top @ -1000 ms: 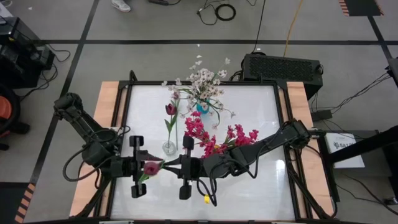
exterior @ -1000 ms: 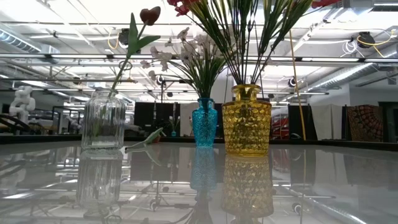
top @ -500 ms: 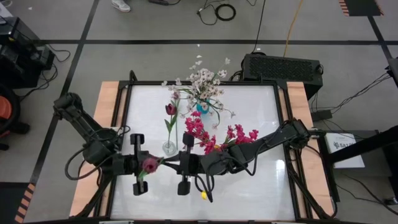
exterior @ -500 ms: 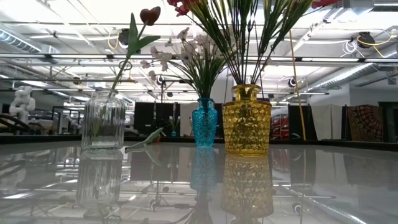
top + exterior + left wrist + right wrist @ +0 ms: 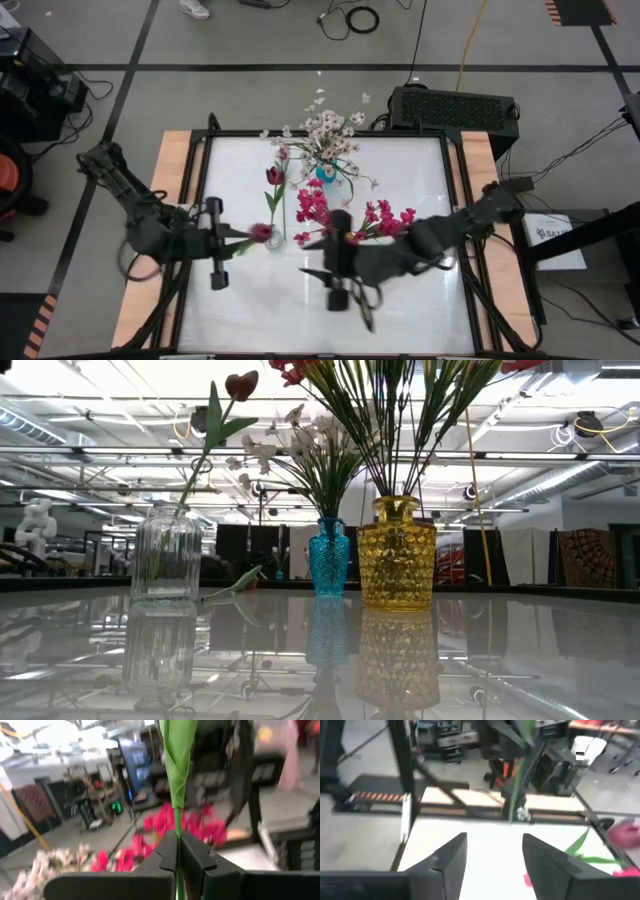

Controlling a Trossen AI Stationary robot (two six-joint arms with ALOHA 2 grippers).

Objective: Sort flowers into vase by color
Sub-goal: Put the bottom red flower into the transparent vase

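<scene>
My left gripper (image 5: pixel 230 244) (image 5: pixel 177 845) is shut on a green-stemmed flower whose pink-red head (image 5: pixel 262 232) hangs just left of the clear glass vase (image 5: pixel 272 238) (image 5: pixel 165 555). That vase holds one dark maroon tulip (image 5: pixel 274 176) (image 5: pixel 240 384). White-pink blossoms (image 5: pixel 330 128) stand in the blue vase (image 5: pixel 328 555). Magenta blooms (image 5: pixel 315 205) stand in the yellow vase (image 5: pixel 397 552). My right gripper (image 5: pixel 318 270) (image 5: pixel 492 855) is open and holds nothing, right of the flower and nearer the front edge. My left gripper pinches the flower's thin green stem (image 5: pixel 176 822) between its two fingers, just below a long folded leaf (image 5: pixel 178 760). The fingers come about level from the table's left. The flower is lifted clear of the table, its head pointing toward the clear vase.
The three vases stand close together in the table's far middle. A black box (image 5: pixel 455 108) sits behind the far right corner. Wooden rails (image 5: pixel 170 190) line the left and right sides. The near half of the white tabletop (image 5: pixel 400 310) is bare.
My right gripper has let go of the flower's stem and drawn back toward the table's right edge. My left gripper has carried the flower toward the far edge, so its head now hangs beside the clear vase.
</scene>
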